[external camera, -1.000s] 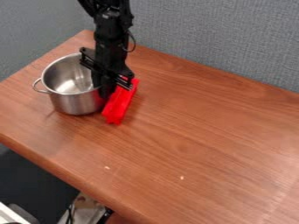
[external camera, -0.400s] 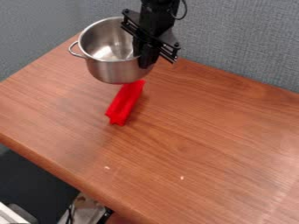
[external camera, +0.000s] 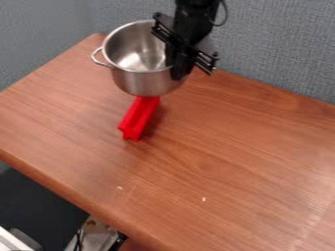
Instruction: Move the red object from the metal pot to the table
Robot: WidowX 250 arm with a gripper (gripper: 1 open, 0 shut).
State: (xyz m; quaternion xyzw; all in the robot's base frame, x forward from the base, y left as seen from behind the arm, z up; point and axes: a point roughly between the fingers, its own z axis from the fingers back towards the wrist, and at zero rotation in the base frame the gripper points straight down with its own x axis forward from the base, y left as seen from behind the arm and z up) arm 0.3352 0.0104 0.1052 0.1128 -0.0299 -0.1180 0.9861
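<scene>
Bright red long grooved plastic bar (external camera: 139,117) lies flat on reddish-brown wooden counter (external camera: 222,167), out of pot. Long axis runs diagonally, near end toward lower left, far end toward upper right under raised pot. Small shiny round steel pot (external camera: 136,60) lifted clear of counter, tilted, mouth facing viewer, looks empty. Black end effector (external camera: 179,65) clamped shut on pot rim. Main job looks done; left: set pot down, release.

Red object (external camera: 139,117) on table (external camera: 236,167), below pot (external camera: 135,59)
</scene>
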